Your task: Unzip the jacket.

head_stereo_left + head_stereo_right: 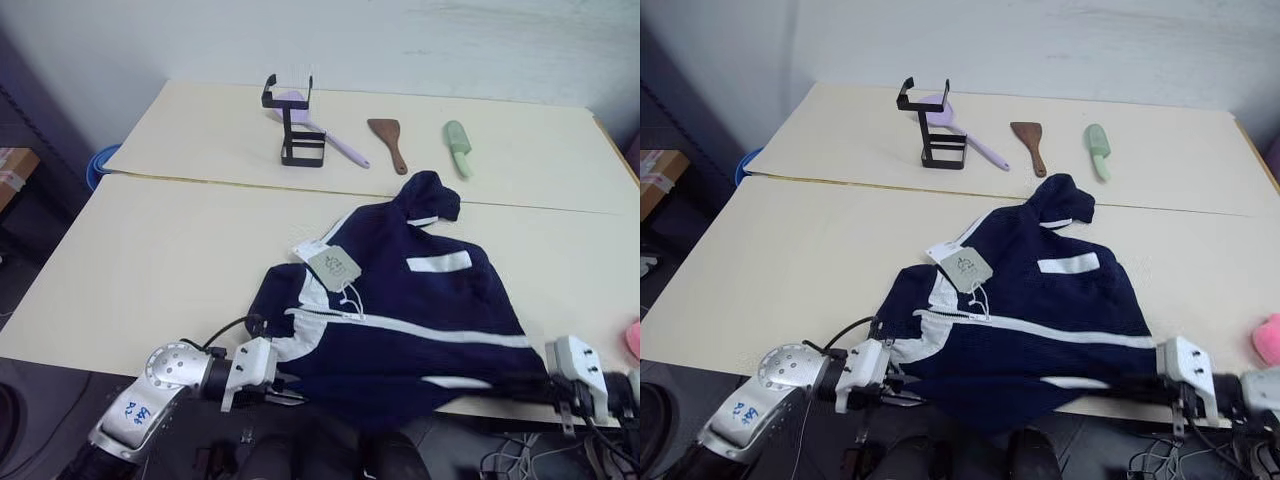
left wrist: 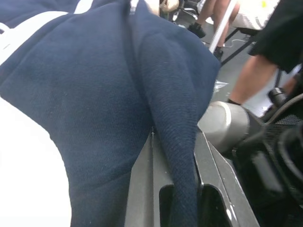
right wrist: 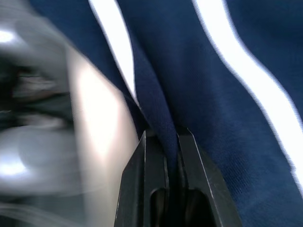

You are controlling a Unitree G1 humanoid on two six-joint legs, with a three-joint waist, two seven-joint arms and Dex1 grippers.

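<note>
Head cam: the jacket lies bunched at the table's near edge, between the left gripper and right gripper. Left wrist cam: both fingers are clamped on a navy fold. Right wrist cam: fingers are likewise pinching jacket fabric beside a white stripe.

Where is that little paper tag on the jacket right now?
The paper tag lies on the jacket near its collar, at the upper left of the garment in the head views, just above the white zipper line.
</note>
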